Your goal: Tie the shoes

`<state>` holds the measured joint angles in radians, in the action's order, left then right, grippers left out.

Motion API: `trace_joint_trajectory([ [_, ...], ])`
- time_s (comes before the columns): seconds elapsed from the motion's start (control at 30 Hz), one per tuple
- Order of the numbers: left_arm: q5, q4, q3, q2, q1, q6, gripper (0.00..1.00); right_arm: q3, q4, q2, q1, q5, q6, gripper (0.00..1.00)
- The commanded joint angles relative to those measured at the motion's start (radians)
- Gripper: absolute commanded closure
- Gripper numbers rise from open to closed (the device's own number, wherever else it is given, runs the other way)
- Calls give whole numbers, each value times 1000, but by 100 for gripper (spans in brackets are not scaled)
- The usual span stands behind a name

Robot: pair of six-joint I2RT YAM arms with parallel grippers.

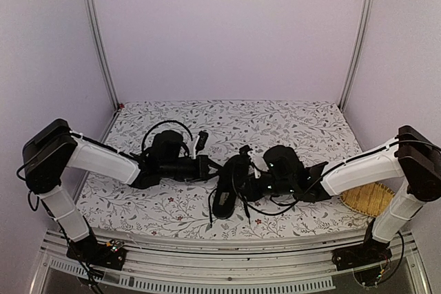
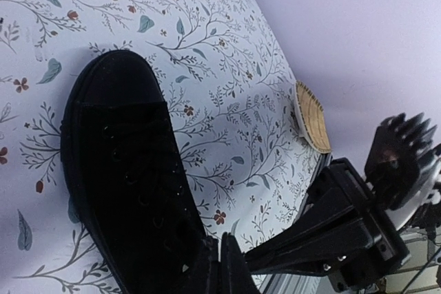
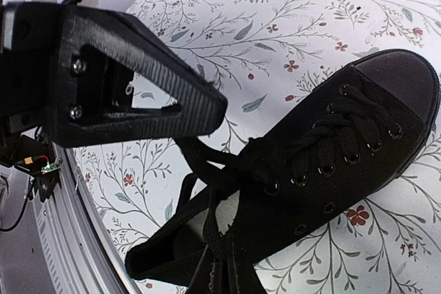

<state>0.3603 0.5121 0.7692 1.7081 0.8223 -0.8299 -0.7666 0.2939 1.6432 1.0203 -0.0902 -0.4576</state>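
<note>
It looks like a robot test cell, a lab booth rather than anyone's home. Plain pale lilac walls (image 1: 227,25) box in the counter (image 1: 296,118) on three sides, framed by bare aluminium uprights (image 1: 98,39) at the corners. Two white-and-black machines, the left arm (image 1: 103,160) and the right arm (image 1: 358,170), are bolted to a metal rail (image 1: 227,270) along the near edge, and loose black cables (image 1: 165,122) loop off them. The only homely touches are the counter's flowered cover and a woven straw mat (image 1: 365,201) at its right edge.
</note>
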Motion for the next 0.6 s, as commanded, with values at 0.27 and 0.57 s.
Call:
trace_joint_trajectory([
  [0.27, -34, 109, -84, -62, 91, 23, 100, -92, -147, 48, -3, 64, -115, 98],
  [0.57, -93, 116, -197, -139, 104, 48, 100, -101, -181, 62, -35, 75, -161, 98],
])
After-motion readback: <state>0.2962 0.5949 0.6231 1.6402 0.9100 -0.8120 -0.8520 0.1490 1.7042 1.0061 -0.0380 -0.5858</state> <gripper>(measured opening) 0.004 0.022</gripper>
